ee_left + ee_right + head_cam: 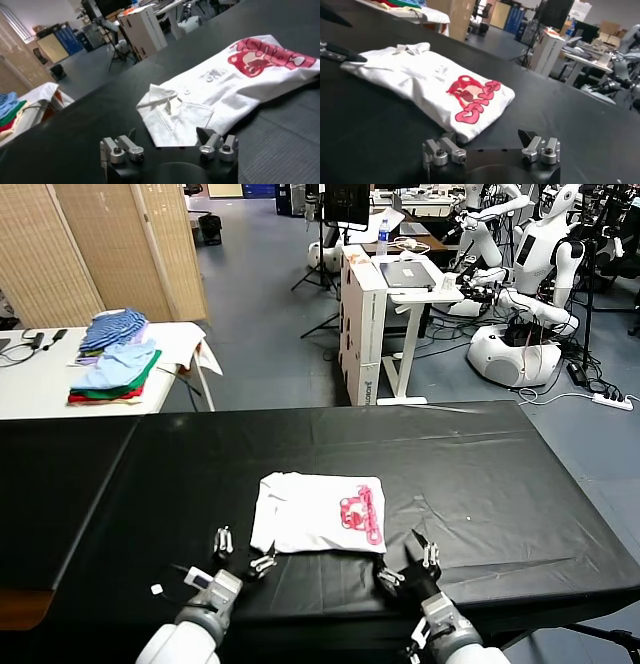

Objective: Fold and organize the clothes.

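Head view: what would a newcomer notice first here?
The folded white T-shirt with its pink-red print lies in the middle of the black table. Both open grippers, left gripper and right gripper, sit just before its near edge. A stack of folded garments rests on the white table behind.

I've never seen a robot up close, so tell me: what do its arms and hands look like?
Both arms are smooth, rounded white shells. Each ends in a black two-fingered claw: the left gripper and the right gripper. The dark pointed fingers sit on silver metal brackets with round bolts. A small white tag and thin cable show near the left wrist.
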Controlling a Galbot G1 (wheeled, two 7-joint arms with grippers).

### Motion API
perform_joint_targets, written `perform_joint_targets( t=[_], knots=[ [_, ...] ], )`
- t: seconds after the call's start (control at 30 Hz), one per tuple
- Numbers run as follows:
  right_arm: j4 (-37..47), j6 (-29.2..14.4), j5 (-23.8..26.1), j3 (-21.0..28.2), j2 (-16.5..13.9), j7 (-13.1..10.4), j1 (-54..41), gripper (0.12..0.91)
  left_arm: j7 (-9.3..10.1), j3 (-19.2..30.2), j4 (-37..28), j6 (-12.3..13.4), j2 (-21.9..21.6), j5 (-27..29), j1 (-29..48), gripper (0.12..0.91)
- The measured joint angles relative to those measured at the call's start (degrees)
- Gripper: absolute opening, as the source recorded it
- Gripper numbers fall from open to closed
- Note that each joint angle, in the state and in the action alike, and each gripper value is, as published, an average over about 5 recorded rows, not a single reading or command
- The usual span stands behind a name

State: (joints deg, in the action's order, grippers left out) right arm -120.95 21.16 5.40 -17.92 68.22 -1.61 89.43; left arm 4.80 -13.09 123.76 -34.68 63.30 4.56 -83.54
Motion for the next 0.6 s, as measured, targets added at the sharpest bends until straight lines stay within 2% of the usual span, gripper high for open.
perform_joint_targets(
  t=[0.23,0.4,0.5,0.6],
  knots=[
    [-0.4,1.0,-0.1,-0.9,-0.3,-0.2,0.4,0.907,-0.21,0.0,0.7,-2.6,-0.1,-0.6,0.0,0.907],
    [-1.2,1.3,-1.5,-1.7,-0.4,-0.2,1.0,0.907,-0.07,-0.1,1.1,-3.6,0.0,-1.2,-0.2,0.907],
    [-2.5,1.3,-3.6,-2.2,-0.6,0.2,1.8,0.907,0.88,-0.3,2.1,-3.2,0.2,-2.8,-0.4,0.907],
    [-4.7,1.7,-7.1,-3.2,-1.0,1.0,2.8,0.907,2.42,-0.8,3.5,-1.4,0.7,-5.3,-0.9,0.907]
  ],
)
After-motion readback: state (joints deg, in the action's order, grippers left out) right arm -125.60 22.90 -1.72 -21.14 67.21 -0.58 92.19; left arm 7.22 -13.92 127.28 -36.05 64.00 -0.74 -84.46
